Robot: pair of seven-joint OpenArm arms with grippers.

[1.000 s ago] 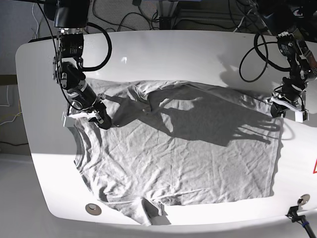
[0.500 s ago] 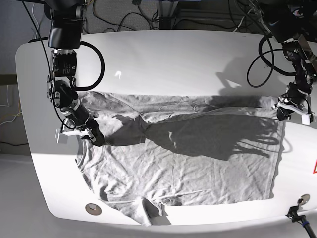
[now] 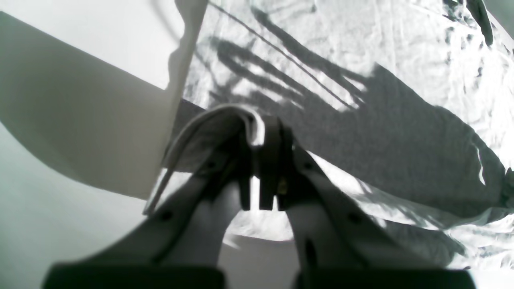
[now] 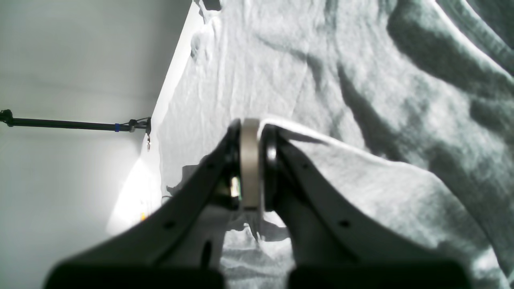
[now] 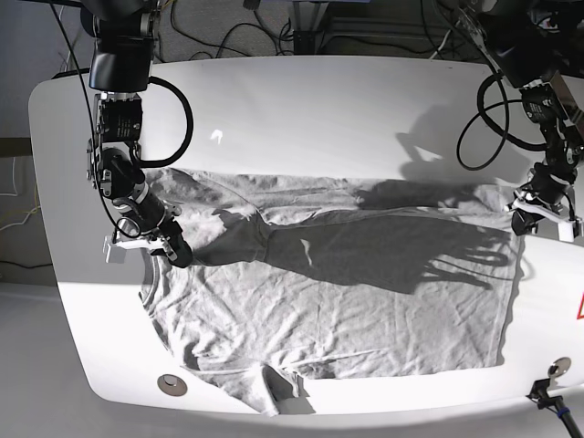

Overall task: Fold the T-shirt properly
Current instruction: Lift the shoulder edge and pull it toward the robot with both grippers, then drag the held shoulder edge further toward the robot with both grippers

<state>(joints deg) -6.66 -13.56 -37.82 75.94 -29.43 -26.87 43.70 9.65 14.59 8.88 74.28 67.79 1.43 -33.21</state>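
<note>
The light grey wrinkled T-shirt [image 5: 347,292] lies spread on the white table [image 5: 319,109], plain side up, no lettering visible. Its far part is folded over toward me. My right gripper [image 5: 169,251], at the left of the base view, is shut on the shirt's edge near the collar end; the right wrist view shows its jaws [image 4: 251,132] pinching a fold of cloth [image 4: 361,80]. My left gripper [image 5: 540,217], at the right of the base view, is shut on the shirt's hem corner; the left wrist view shows cloth [image 3: 401,132] bunched between its fingertips [image 3: 263,132].
Round metal discs are set in the table at the front left [image 5: 172,384] and front right [image 5: 558,367]. A black stand [image 5: 547,397] pokes in at the bottom right. Cables [image 5: 237,36] lie behind the table. The table's curved edges are well clear of both grippers.
Both grippers have moved outward and toward the front with the cloth, the right one earlier, the left one just now. The folded layer has been stretched flatter between them.
</note>
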